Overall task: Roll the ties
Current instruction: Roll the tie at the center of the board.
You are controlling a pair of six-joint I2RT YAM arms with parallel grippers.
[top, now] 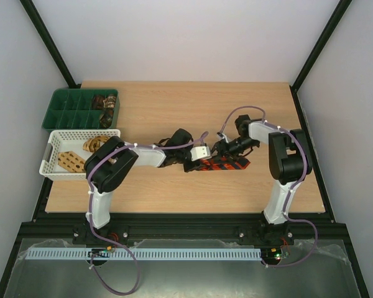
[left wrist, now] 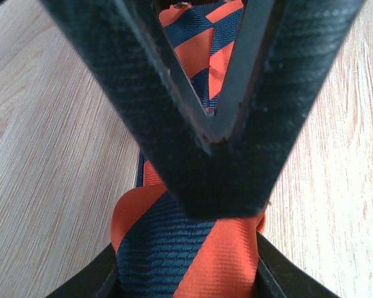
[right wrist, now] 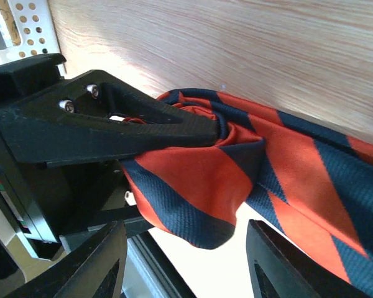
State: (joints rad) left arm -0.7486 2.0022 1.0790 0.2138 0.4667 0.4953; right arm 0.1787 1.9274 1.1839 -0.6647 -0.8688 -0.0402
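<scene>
Far left, rear: green compartment tray (top: 62, 105), with rolled brown-patterned ties (top: 105, 104) in its right-hand compartments. Just in front of it sat the white basket (top: 48, 162) holding tan patterned ties (top: 71, 160). Whether these were rolled or loose could not be told from overhead.

The left arm (top: 146, 155) extended right across the tabletop (top: 174, 105) to the centre. There the left jaws were clamped on the rolled end of the red-and-dark striped tie (top: 227, 165) — in the left wrist view the fabric filled the gap and pressed against both fingers (left wrist: 87, 282). The rest of the striped tie lay flat on the tabletop, running right from the roll.

The right arm (top: 285, 155) bent in from the right, and the right jaws met the left jaws over the roll. The right jaws stood apart — a loose fold bulged in the gap between their fingers (right wrist: 99, 261), apparently touching neither. In the right wrist view one finger of the left jaws lay across the top of the roll.
</scene>
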